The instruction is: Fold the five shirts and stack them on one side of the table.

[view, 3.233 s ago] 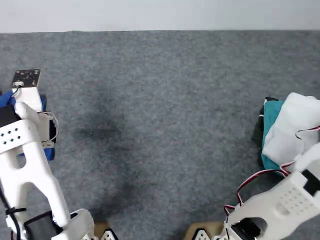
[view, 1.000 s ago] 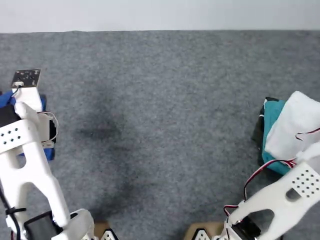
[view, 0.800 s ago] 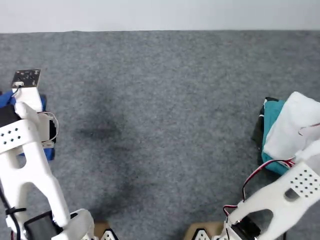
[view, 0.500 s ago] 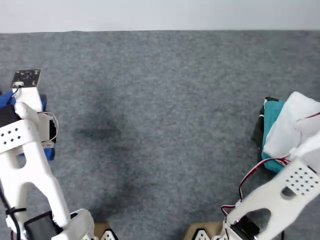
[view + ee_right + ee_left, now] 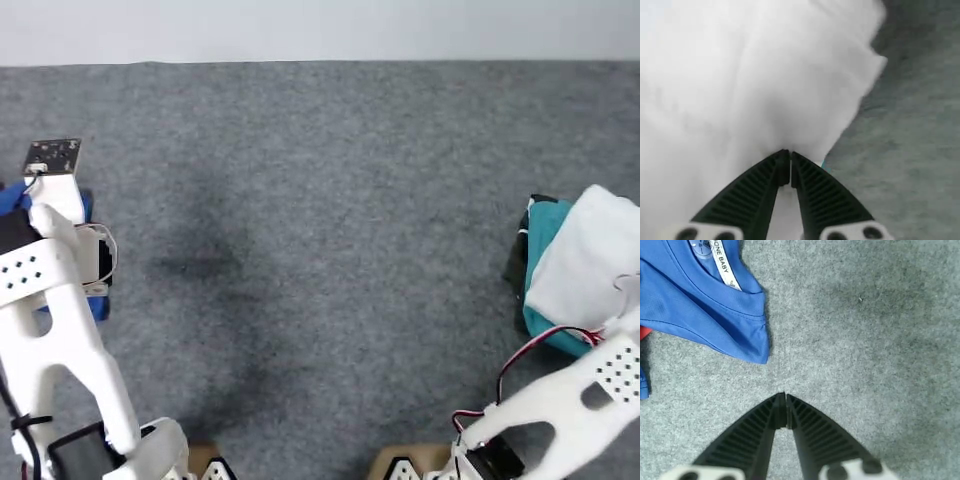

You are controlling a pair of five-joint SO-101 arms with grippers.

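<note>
A folded white shirt tops a stack at the table's right edge, over a teal shirt and a dark layer. My right gripper is shut, its tips down against the white shirt; I see no cloth pinched between them. A sliver of the teal shirt peeks out beside the tips. The right arm stands at the front right. At the far left, my left gripper is shut and holds nothing, just off the hem of a blue shirt. The left arm covers most of the blue shirt.
Grey felt covers the table between the two arms. A bit of red cloth shows under the blue shirt. A pale wall runs along the table's far edge.
The right arm has lowered to the white shirt and shut its gripper. The white shirt's near edge lies flatter and neater than before. The left arm has not moved.
</note>
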